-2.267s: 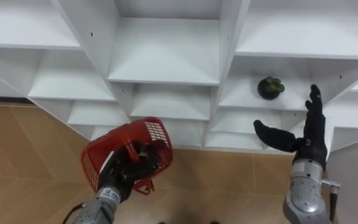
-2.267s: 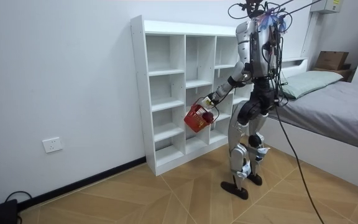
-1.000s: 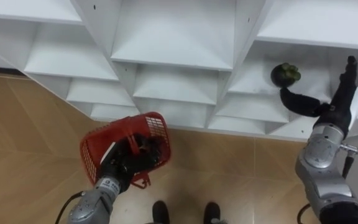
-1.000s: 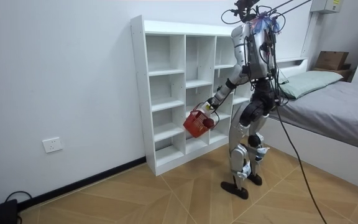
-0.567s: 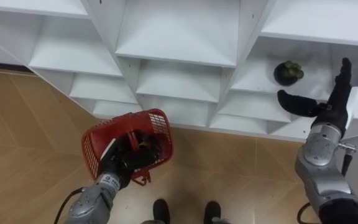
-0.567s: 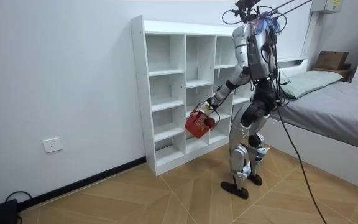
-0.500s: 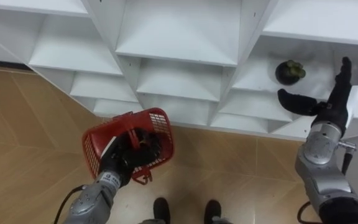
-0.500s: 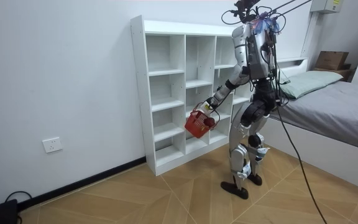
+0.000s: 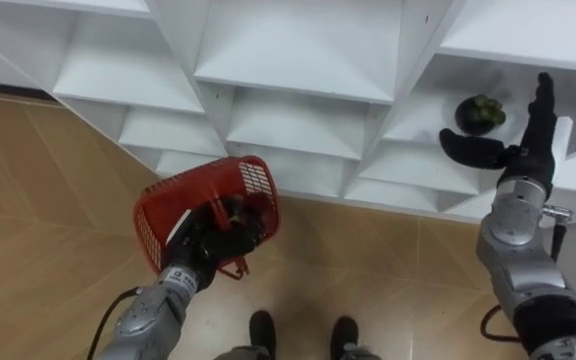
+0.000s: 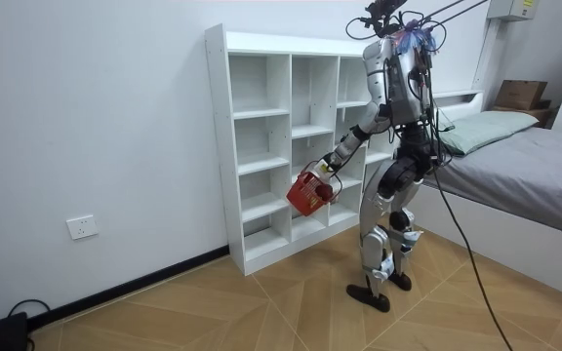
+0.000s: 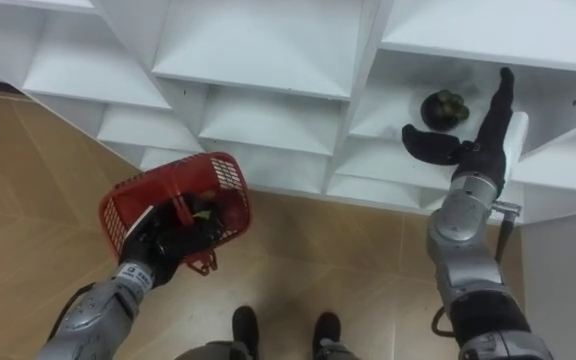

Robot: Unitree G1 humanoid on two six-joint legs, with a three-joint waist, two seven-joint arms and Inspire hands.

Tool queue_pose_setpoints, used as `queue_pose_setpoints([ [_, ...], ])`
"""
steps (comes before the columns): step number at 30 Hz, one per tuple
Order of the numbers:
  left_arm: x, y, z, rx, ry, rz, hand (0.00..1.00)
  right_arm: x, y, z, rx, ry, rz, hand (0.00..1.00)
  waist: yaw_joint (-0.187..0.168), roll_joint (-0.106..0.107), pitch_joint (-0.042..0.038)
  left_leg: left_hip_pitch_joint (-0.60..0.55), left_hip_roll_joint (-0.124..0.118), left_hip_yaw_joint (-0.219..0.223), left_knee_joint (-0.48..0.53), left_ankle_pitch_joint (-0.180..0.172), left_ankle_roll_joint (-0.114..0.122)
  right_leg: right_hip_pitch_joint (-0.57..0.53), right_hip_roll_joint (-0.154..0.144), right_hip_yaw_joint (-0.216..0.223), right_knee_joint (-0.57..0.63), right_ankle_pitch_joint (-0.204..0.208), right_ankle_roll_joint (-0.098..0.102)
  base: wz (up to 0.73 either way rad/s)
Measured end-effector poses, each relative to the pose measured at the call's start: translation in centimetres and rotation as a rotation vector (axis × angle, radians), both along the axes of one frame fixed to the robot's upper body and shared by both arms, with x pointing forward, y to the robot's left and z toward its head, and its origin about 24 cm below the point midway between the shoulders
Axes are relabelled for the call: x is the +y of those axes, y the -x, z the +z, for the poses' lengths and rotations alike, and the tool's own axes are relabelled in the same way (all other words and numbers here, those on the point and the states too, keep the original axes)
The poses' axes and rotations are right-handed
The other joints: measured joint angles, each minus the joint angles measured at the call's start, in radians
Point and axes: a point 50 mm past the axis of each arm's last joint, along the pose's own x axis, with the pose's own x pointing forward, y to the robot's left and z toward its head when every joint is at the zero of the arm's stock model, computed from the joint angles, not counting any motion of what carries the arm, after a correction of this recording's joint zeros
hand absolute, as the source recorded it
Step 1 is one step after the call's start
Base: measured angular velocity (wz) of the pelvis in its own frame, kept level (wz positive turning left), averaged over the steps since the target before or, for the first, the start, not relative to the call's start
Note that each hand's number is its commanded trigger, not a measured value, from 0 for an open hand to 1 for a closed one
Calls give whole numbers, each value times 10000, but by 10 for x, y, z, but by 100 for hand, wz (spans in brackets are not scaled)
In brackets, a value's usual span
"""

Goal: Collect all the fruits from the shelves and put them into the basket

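A dark round fruit (image 9: 480, 113) with a green cap lies on a right-hand shelf of the white closet (image 9: 298, 60). My right hand (image 9: 520, 157) is open beside it, fingers straight up past the shelf's edge and the thumb stretched out just below the fruit, not touching it. My left hand (image 9: 198, 256) is shut on the handle of a red mesh basket (image 9: 173, 212), held low in front of the lower shelves. Something dark and yellowish lies inside the basket. In the room view I stand upright facing the closet (image 10: 261, 146), basket (image 10: 303, 192) at hip height.
The other closet compartments in sight hold nothing. Wooden floor (image 9: 38, 200) lies below the shelves. A bed (image 10: 535, 166) stands at the room view's right, behind me. A white wall with a socket (image 10: 83, 227) runs to the room view's left.
My right hand has sunk a little and moved closer to the fruit. The basket stays in my left hand. The camera has shifted a little.
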Motion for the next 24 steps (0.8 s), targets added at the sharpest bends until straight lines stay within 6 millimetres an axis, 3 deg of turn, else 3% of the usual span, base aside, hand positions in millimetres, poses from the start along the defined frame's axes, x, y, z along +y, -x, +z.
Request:
queue_pose_setpoints([
  [2,0,1,-2,104,-27,-23,100,0,0,0,1,0,4,0,18,-28,45,-11,-13,-4,8,-1,1,-14,-31,-41,48,-43,2,6],
  [24,-3,-2,-13,790,-459,-688,100,-7,-14,-1,929,291,60,0,95,-25,46,-183,7,-1,267,3,11,-188,-123,-147,473,-169,-47,2],
])
